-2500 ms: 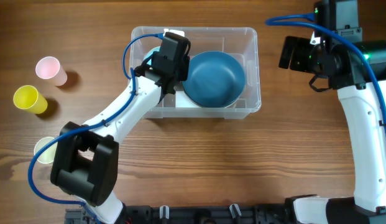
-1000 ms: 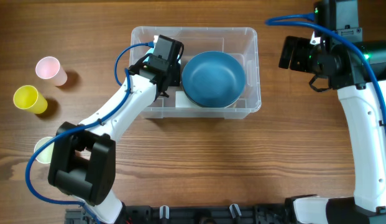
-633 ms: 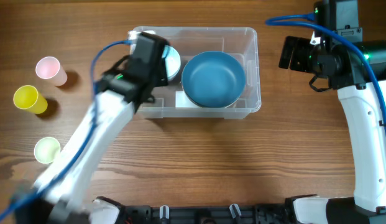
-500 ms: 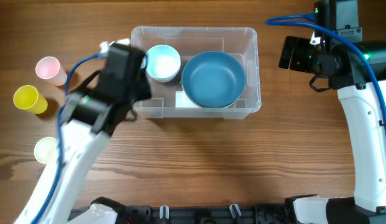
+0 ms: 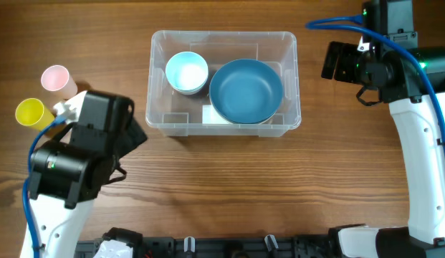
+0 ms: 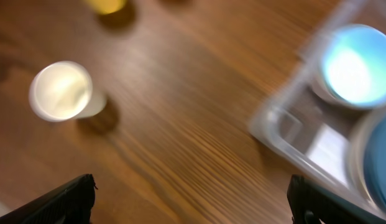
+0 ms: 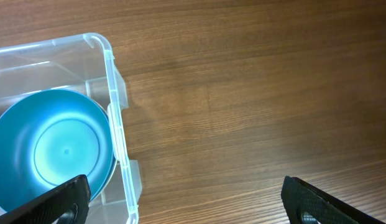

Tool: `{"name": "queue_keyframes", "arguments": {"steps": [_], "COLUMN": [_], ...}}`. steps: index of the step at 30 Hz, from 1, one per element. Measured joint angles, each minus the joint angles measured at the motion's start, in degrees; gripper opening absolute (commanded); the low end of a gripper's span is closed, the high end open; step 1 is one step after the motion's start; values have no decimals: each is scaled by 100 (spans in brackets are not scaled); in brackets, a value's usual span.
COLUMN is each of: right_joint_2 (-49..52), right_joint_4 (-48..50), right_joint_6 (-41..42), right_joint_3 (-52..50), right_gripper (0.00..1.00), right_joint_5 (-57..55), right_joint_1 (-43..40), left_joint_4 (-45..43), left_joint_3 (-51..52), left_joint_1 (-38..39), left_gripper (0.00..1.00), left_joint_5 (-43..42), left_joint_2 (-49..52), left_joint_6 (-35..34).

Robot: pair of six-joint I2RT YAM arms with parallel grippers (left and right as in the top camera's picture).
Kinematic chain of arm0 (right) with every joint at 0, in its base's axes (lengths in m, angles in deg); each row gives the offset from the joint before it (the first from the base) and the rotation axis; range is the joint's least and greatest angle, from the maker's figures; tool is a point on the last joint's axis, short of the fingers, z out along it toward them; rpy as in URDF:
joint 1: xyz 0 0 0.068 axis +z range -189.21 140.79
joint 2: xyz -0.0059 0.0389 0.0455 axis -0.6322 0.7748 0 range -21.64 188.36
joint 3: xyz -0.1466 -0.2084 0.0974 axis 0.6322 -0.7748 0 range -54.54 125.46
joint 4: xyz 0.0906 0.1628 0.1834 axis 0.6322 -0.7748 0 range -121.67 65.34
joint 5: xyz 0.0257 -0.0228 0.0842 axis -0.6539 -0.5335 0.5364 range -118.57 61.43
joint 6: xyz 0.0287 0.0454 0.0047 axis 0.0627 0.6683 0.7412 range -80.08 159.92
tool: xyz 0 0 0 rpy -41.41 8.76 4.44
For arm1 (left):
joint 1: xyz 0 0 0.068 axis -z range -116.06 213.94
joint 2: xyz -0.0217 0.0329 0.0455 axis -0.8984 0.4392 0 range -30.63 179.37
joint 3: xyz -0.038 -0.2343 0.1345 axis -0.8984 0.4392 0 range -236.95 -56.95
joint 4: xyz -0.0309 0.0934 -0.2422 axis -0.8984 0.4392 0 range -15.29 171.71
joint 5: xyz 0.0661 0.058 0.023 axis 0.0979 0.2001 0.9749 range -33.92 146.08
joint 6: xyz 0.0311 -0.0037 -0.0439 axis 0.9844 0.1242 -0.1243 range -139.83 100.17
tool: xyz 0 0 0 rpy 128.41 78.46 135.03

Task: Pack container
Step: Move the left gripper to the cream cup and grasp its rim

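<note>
Left tool [image 6: 193, 204] spread wide, empty, above wood beside container [image 6: 284, 123], right tool [image 7: 186, 204] likewise wide, empty

The container [image 5: 223, 34] stands in the middle of the bench [image 5: 229, 186], towards its far side. Inside it, the small bowl [image 5: 186, 72] is in the left part and the large bowl [image 5: 246, 90] is just right of it. Well left of the container stand two cups, one [image 5: 56, 77] behind the other [image 5: 29, 112], and a third cup [image 6: 61, 90] stands apart from them.

white arms [image 5: 423, 158], black joints [image 5: 82, 158], blue cables [image 5: 335, 21]
</note>
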Motion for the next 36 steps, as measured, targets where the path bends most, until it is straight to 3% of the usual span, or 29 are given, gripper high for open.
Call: {"name": "queue_keyframes", "arguments": {"steps": [4,9,18,23,36], "right_joint_2": [0,0,0,0,0], "right_joint_4": [4,4,2,4,2], "right_joint_6": [0,0,0,0,0], "right_joint_3": [0,0,0,0,2], "right_gripper": [100,100,100,100,100], "right_joint_5": [0,0,0,0,0], "right_joint_1": [0,0,0,0,0], "left_joint_4": [-214,-905,-1801,-2402,-2924], "left_joint_3": [811,1884,1932,1930,1930], "left_joint_1": [-732,-1996,-3993,-4175,-4175], "left_gripper": [97,91,82,81,80], "left_joint_5": [188,205,-420,-946,-1095], "left_joint_2": [-195,-151,107,627,2271], "left_joint_6": [-538,-660,490,1163,1386]}}
